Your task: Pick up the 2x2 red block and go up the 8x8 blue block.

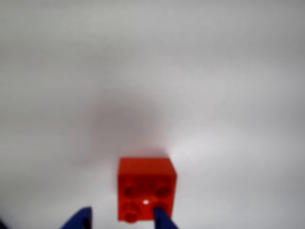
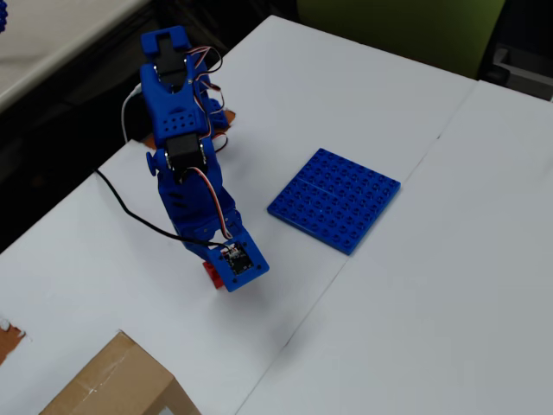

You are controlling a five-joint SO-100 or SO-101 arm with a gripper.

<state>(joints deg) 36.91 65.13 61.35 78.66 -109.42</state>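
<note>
White table fills most of the overhead view, with a dark floor along the upper left edge and a brown cardboard box at the bottom left. The blue arm reaches down from the upper left toward the middle of the table. In the wrist view the 2x2 red block sits at the bottom middle of the frame, flat on the table with its studs up. The pincer is spread apart and holds nothing. One blue tip shows at the lower left, clear of the block, and the other tip lies over the block's lower right corner. I think the step now is to get both tips around the block. To do it well, the arm should shift a little toward the right of the wrist view so the block sits in the middle of the gap, then go lower, then squeeze gently so the block does not skid away. The overhead view shows things the wrist view cannot: the 8x8 blue block lies flat to the right of the arm, well apart from the red block. There the red block is only a small red bit peeking out under the arm's wrist. The wrist view alone shows the studs and the two tips.
</note>
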